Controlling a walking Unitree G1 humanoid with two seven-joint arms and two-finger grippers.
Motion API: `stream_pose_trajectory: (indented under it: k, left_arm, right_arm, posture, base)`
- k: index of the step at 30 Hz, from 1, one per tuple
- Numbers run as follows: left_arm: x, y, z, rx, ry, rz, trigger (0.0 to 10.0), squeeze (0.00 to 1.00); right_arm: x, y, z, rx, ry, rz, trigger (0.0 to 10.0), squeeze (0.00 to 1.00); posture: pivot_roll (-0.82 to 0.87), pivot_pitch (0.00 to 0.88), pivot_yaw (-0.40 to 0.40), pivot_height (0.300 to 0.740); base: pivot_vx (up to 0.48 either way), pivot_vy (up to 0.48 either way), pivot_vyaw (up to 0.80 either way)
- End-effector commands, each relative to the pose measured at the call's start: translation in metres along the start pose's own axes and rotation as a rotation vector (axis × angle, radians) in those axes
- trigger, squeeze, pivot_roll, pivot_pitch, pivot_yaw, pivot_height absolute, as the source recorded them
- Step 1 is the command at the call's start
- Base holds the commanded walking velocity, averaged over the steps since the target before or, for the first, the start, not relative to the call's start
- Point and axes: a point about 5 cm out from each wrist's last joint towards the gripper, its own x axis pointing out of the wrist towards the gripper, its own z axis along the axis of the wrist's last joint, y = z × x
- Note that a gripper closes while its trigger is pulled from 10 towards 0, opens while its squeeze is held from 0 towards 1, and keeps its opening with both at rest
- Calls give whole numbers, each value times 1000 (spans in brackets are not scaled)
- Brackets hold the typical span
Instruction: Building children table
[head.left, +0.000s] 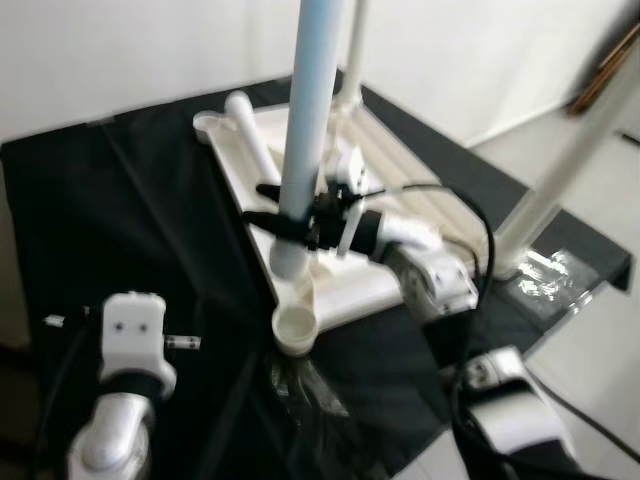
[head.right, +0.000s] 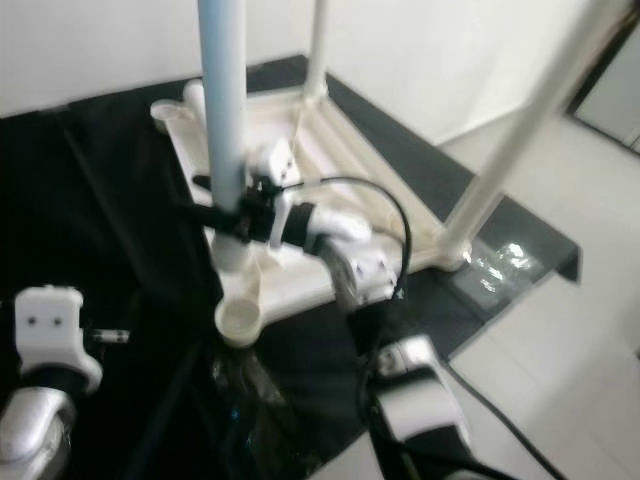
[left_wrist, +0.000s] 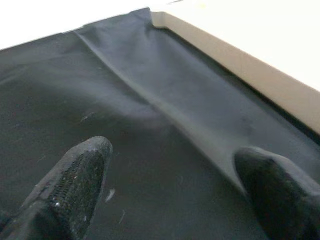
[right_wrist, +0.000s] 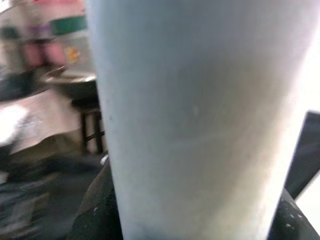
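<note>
The right gripper (head.left: 285, 215) clamps its fingers on the upright light-blue leg (head.left: 310, 120), top cut off, above the upturned white tabletop (head.left: 345, 290). The left gripper (left_wrist: 170, 190), fingers spread empty, hovers over black cloth (head.left: 120, 220).

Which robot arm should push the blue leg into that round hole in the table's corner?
The right one, probably. The right gripper is already shut on the blue leg, holding it upright near the corner hole. The left gripper is open over the black cloth, away from the table.
</note>
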Motion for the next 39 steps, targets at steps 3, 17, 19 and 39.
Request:
stream_pose_trajectory:
  k: [3,17,19,39]
  left_arm:
    - [-2,-3,-1,-19,7,-14,10000,0]
    - [-1,0,-4,-3,23,5,10000,0]
    - [-1,1,-4,-3,22,7,10000,0]
    - [-5,1,-4,33,25,-4,10000,0]
  right_arm:
    - [-14,-1,0,-18,21,8,10000,0]
    - [-18,8,-3,16,29,93,10000,0]
    - [-18,10,-3,28,22,118,10000,0]
    - [-30,26,-8,130,31,282,10000,0]
  posture:
    - [-47,108,-117,740]
    - [-49,115,-111,740]
    - [-49,115,-111,740]
    - [-43,132,-107,740]
  base:
    - [0,0,0]
    - [0,189,0]
    - [0,0,0]
    - [0,0,0]
